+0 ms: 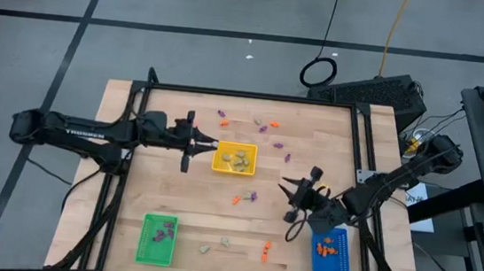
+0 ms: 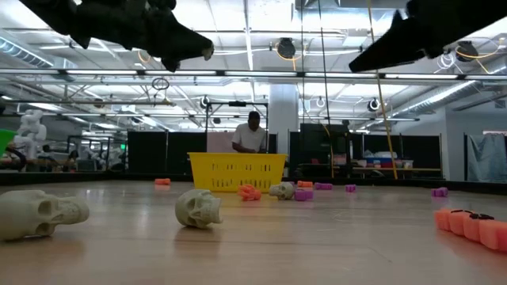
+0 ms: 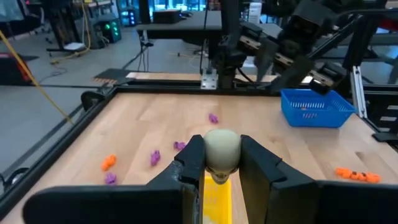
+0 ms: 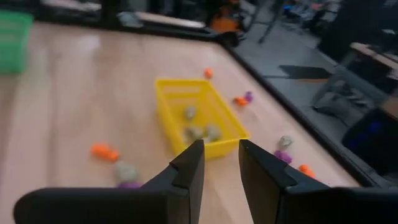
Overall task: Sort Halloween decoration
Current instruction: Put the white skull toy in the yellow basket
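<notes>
So the left gripper (image 3: 222, 163) was pinched on a pale skull (image 3: 222, 149), hanging right over the near end of the yellow tray (image 1: 234, 159). Best bet, I'd say: nudge further over the middle before letting go, so it lands with the other skulls inside and not on the rim. The right gripper (image 4: 221, 163) had nothing in it, fingers a bit apart, moving near the blue tray (image 1: 331, 254) at about 4 o'clock. Orange and purple trinkets were scattered across the wooden table (image 1: 191, 202); the green tray (image 1: 157, 239) sat at 7 o'clock. Beyond the table, a person (image 2: 251, 134) stood in a workshop.
</notes>
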Tool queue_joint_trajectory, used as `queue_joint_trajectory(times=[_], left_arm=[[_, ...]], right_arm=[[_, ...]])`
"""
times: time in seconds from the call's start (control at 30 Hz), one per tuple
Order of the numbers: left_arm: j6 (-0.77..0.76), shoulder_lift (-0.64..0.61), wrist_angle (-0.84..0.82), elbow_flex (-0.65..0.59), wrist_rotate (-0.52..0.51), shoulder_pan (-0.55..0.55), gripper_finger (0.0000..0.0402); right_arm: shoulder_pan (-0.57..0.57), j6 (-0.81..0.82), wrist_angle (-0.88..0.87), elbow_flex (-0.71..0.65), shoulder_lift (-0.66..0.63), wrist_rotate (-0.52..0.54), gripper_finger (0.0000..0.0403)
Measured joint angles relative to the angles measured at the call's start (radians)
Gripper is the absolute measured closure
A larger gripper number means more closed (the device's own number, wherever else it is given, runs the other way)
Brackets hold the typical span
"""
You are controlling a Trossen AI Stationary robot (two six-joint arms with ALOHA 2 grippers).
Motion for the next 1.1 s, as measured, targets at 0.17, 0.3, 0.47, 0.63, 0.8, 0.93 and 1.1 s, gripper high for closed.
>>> queue_joint_trajectory(times=[0.17,0.3,0.47,0.63,0.8,0.93,1.1], left_arm=[[0.000,0.000,0.104,-0.070,-0.045,-0.057,0.0340],[-0.025,0.000,0.211,-0.136,-0.050,-0.102,0.0340],[-0.033,0.001,0.281,-0.193,-0.057,-0.168,0.0340],[-0.001,0.001,0.310,-0.195,-0.062,-0.204,0.0340],[0.009,0.001,0.320,-0.194,-0.077,-0.210,0.0338],[0.027,0.001,0.320,-0.194,-0.080,-0.210,0.0324],[0.045,0.001,0.348,-0.194,-0.098,-0.209,0.0313]], right_arm=[[-0.052,0.000,0.043,0.000,0.000,0.028,0.0314],[-0.077,0.042,0.044,0.000,0.004,0.005,0.0314],[-0.103,0.043,0.091,0.000,0.041,0.006,0.0314],[-0.136,0.025,0.135,0.000,0.098,0.005,0.0314],[-0.155,-0.034,0.212,0.000,0.167,0.001,0.0314],[-0.162,-0.086,0.253,0.000,0.209,0.000,0.0314],[-0.162,-0.115,0.256,0.000,0.221,-0.001,0.0314]])
